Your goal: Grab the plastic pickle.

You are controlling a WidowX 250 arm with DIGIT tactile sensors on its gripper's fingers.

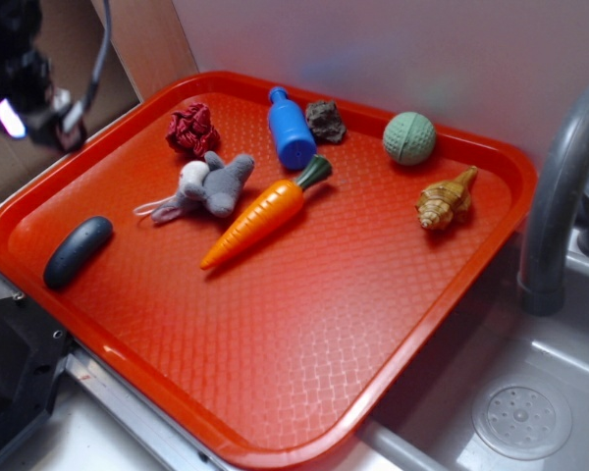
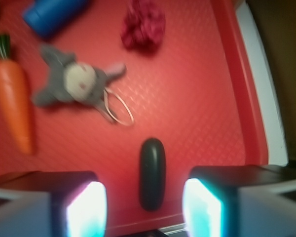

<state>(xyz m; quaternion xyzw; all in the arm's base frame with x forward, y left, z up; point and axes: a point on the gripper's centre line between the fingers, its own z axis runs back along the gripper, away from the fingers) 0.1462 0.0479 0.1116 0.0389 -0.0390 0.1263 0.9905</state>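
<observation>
stage: approach, nothing gripped yet | pincer (image 2: 144, 210): fingers spread apart, empty, raised above the tray (image 1: 393, 383) | pickle (image 2: 152, 173): lying flat directly below, lined up in the gap between the fingers | left to do: lower, close, lift

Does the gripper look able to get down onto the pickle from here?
Probably yes. In the wrist view the pickle lies between the open gripper's fingers, with bare tray around it and nothing on top of it.
</observation>
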